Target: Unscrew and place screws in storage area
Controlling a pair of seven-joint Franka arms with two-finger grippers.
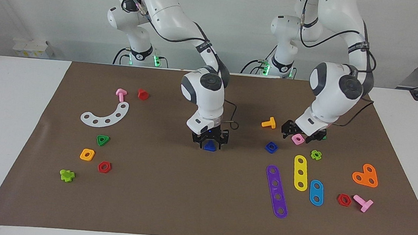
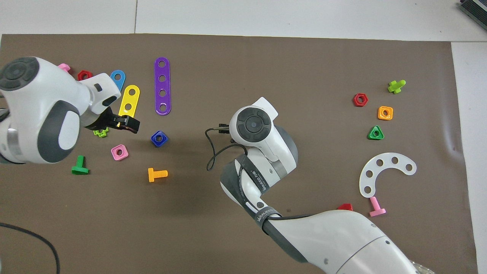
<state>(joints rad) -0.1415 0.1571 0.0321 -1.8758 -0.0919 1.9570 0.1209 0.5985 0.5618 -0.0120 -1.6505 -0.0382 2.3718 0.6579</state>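
My right gripper (image 1: 210, 143) is closing around the small blue screw (image 1: 210, 146), whose triangular head faces the camera, just over the middle of the brown mat (image 1: 172, 190). In the overhead view the right wrist (image 2: 253, 123) hides both the gripper and the screw. My left gripper (image 1: 302, 134) is open and raised over the mat toward the left arm's end, above a pink square nut (image 1: 298, 139) and a lime nut (image 2: 101, 132). It also shows in the overhead view (image 2: 127, 125). The blue rounded-square nut (image 1: 271, 147) lies on the mat between the two grippers.
Toward the left arm's end lie an orange screw (image 1: 269, 123), a green screw (image 2: 80, 166), yellow (image 1: 300, 173), purple (image 1: 276, 191) and blue (image 1: 316, 192) strips and an orange plate (image 1: 366, 176). Toward the right arm's end lie a white curved plate (image 1: 105, 115), a green triangular nut (image 1: 103, 140) and other nuts and screws.
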